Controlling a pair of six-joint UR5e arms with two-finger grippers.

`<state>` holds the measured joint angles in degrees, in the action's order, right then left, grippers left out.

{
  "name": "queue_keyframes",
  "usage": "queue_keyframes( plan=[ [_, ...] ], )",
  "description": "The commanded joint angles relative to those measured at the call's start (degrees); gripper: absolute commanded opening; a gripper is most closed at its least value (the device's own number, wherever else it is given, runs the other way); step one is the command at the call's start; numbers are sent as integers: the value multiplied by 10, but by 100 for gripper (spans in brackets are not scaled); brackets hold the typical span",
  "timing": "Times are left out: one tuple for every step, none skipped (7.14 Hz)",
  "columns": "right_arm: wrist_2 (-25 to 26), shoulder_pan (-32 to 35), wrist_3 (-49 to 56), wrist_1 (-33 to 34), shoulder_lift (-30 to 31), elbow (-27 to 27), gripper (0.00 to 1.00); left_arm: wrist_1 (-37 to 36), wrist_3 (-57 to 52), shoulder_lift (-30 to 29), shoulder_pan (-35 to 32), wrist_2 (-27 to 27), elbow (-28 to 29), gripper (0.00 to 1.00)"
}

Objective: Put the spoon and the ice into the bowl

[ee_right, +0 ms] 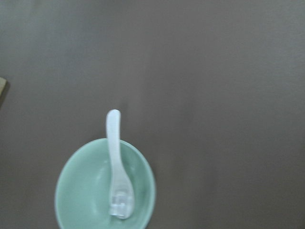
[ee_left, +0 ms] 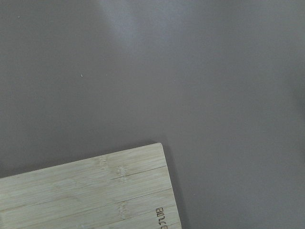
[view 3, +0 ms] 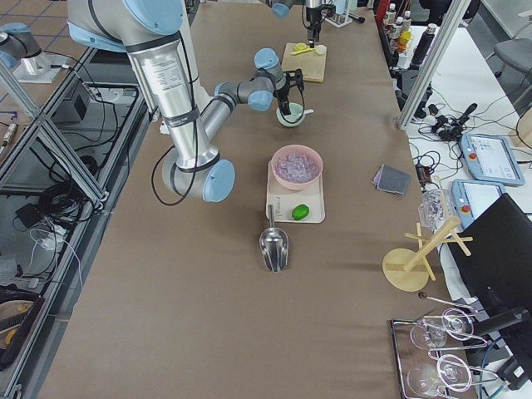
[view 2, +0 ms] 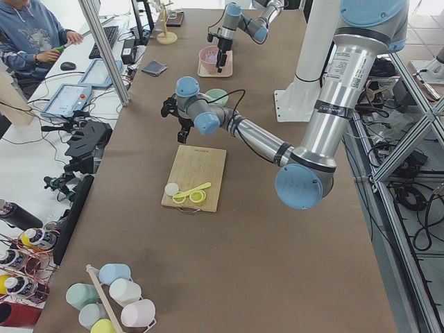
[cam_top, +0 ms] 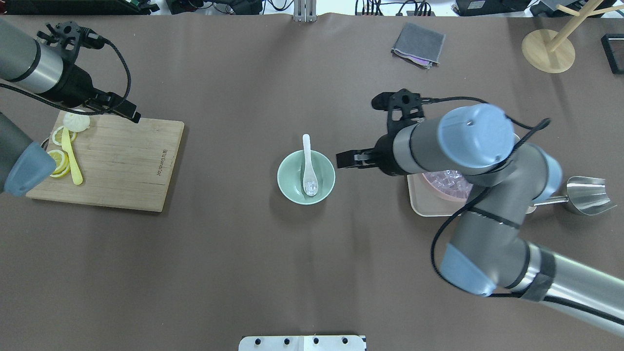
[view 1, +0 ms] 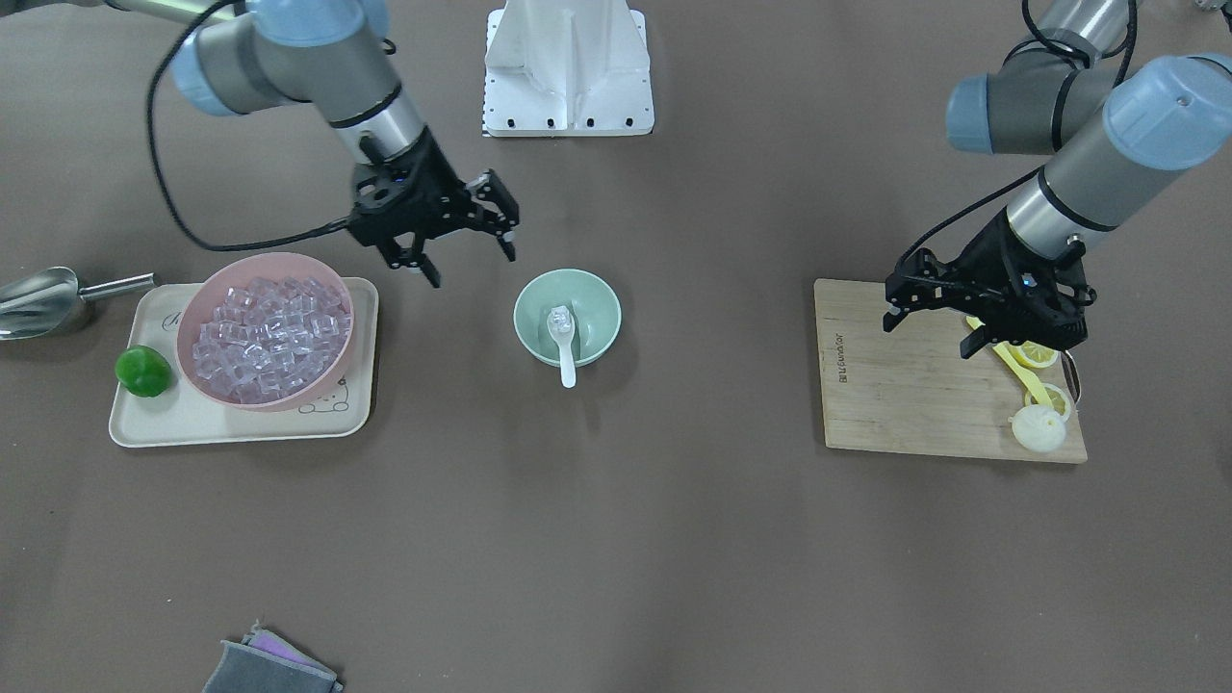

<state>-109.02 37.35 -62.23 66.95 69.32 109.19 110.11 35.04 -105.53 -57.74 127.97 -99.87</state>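
The mint-green bowl (view 1: 597,298) stands at the table's middle. The white spoon (view 1: 566,351) lies in it, scoop down in the bowl and handle over the rim. One clear ice cube (view 1: 560,318) sits in the scoop. The right wrist view shows the bowl (ee_right: 86,191), the spoon (ee_right: 114,152) and the ice (ee_right: 119,202). My right gripper (view 1: 470,267) is open and empty, raised between the bowl and the pink bowl. My left gripper (view 1: 927,339) is open and empty over the wooden board's edge, far from the bowl.
A pink bowl (view 1: 289,262) full of ice cubes and a lime (view 1: 144,372) sit on a cream tray (view 1: 241,423). A steel scoop (view 1: 38,300) lies beside it. The wooden board (view 1: 914,395) holds lemon slices and a yellow utensil (view 1: 1025,380). A grey cloth (view 1: 269,664) lies near the table's edge.
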Motion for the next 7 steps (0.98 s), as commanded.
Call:
queue_keyframes(
  plan=[
    [-174, 180, 174, -1, 124, 28, 100, 0, -59, 72, -39, -5, -7, 97],
    [-216, 255, 285, 1, 182, 22, 100, -2, -131, 100, -118, 3, 9, 97],
    [-235, 317, 376, 2, 230, 0, 100, -5, -182, 136, -170, 2, 16, 97],
    [-256, 375, 489, 0, 260, -46, 100, -8, -221, 149, -193, 3, 33, 97],
    [-272, 440, 629, 2, 270, -108, 100, -8, -266, 164, -220, 2, 50, 97],
    [-286, 493, 716, 2, 267, -166, 100, -2, -304, 188, -243, 2, 60, 97],
    [-280, 518, 755, 2, 265, -191, 100, 0, -308, 196, -263, 2, 58, 97]
  ],
)
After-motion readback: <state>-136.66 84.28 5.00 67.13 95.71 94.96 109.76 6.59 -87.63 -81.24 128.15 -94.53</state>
